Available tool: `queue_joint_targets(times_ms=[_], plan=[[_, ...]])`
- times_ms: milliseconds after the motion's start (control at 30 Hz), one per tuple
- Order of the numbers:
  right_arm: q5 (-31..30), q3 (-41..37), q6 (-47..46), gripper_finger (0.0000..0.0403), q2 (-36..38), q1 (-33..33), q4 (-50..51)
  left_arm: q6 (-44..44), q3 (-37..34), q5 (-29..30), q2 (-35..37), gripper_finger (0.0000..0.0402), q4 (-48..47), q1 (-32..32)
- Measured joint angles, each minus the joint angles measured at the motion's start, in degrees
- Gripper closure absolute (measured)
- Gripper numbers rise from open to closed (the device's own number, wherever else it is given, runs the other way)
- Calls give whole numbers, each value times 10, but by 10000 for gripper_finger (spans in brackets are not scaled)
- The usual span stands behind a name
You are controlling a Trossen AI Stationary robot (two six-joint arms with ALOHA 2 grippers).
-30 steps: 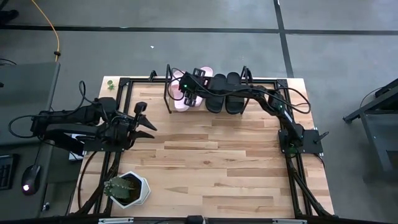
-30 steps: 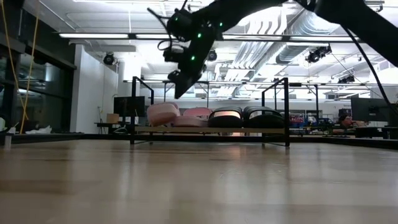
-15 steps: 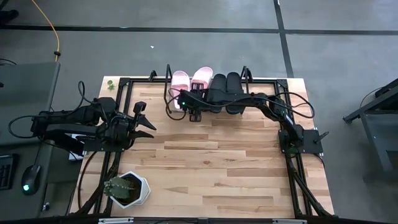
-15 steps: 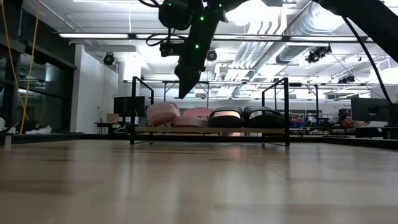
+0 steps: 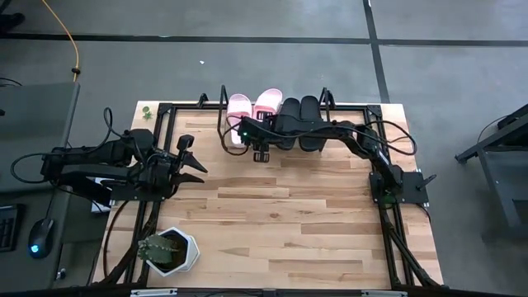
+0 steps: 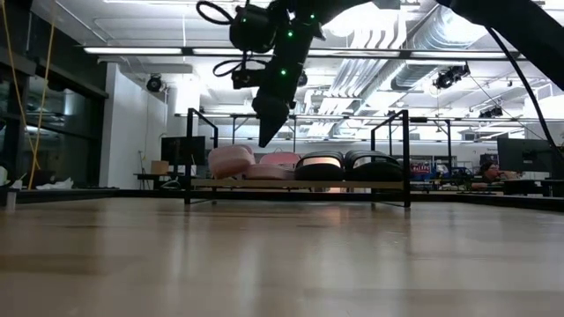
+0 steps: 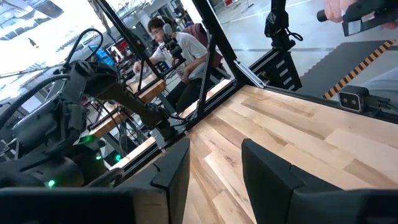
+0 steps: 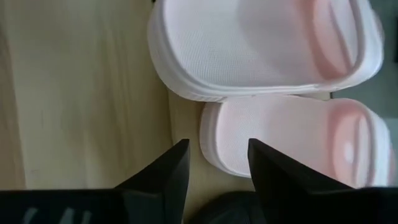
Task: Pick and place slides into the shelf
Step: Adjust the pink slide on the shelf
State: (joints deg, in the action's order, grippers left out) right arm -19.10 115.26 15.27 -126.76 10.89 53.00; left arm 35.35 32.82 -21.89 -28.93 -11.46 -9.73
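Observation:
All of the slides lie side by side on the shelf (image 5: 272, 124) at the table's far edge: two pale pink slides (image 5: 239, 105) (image 5: 266, 102) on the left and two black slides (image 5: 289, 111) (image 5: 309, 110) on the right. The low view shows them resting sole down on the shelf's wooden board (image 6: 300, 183). My right gripper (image 5: 259, 151) hangs open above the shelf's near edge, touching nothing. Its wrist view looks down on both pink slides (image 8: 261, 43) (image 8: 292, 137), with the gripper (image 8: 214, 168) just off the second one's end. My left gripper (image 5: 196, 162) waits open at the table's left side.
A white pot with a green plant (image 5: 169, 252) stands near the table's near left corner. A black frame (image 5: 161, 115) runs around the table. Bare wooden tabletop (image 5: 280, 214) stretches between the shelf and the near edge. People sit beyond the table (image 7: 180, 53).
My right gripper has drawn back from over the pink slides toward the table's near edge, uncovering them. It now hangs over the shelf's near edge. The slides have stayed where they lay on the shelf.

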Motion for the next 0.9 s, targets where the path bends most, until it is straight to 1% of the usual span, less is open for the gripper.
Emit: queue_joint_targets(times_ms=[333, 667, 800, 900], plan=[[2, 0, -4, 232, -13, 7, 9, 0, 0, 0, 0, 273, -3, 0], [1, 1, 0, 230, -16, 9, -1, 1, 0, 0, 0, 273, -3, 0], [1, 0, -1, 230, -31, 15, 12, 1, 0, -1, 0, 273, -3, 0], [0, 0, 0, 230, -35, 20, 2, 1, 0, -1, 0, 273, -3, 0]])
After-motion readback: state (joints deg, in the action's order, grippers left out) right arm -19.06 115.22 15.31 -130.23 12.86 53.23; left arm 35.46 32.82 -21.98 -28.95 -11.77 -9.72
